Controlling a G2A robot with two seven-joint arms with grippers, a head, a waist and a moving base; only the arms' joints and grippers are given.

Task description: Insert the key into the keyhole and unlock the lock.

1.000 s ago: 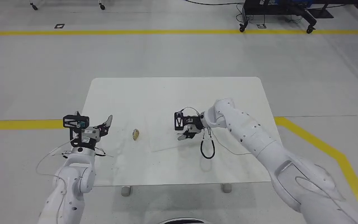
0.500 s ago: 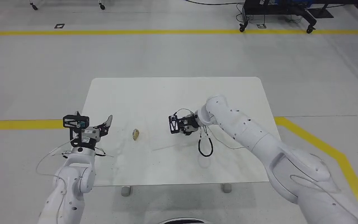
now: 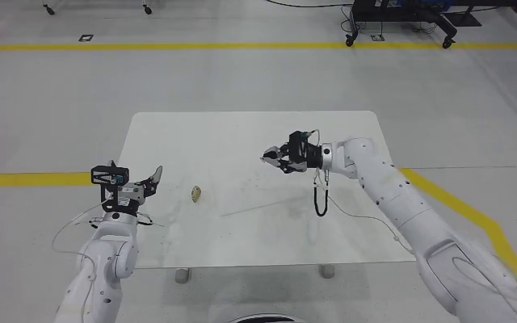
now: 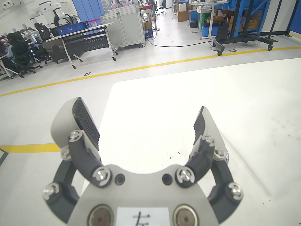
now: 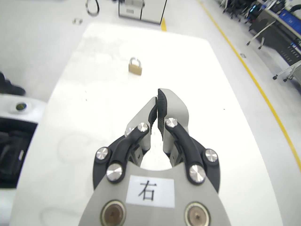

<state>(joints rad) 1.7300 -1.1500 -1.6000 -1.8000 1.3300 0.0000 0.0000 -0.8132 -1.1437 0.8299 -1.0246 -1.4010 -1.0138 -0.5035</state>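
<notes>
A small brass padlock [image 3: 196, 193] with a silver shackle lies on the white table [image 3: 242, 133], left of centre; the right wrist view has the padlock [image 5: 135, 66] ahead of the fingers. My right gripper [image 3: 267, 153] [image 5: 157, 99] hovers over the middle of the table, well right of the padlock, its pads pressed together. Whether anything thin is pinched between them I cannot tell. My left gripper [image 3: 153, 181] [image 4: 143, 123] stands open and empty at the table's left edge, left of the padlock.
A black cable loop [image 3: 321, 198] hangs from my right arm over the table's right half. Yellow floor tape [image 3: 242, 46] runs beyond the far edge. A faint scratch line [image 3: 242, 211] marks the table near the front.
My right gripper has risen from a spot low on the table centre, turned, and drawn back toward the far right. The left arm and the padlock have stayed put.
</notes>
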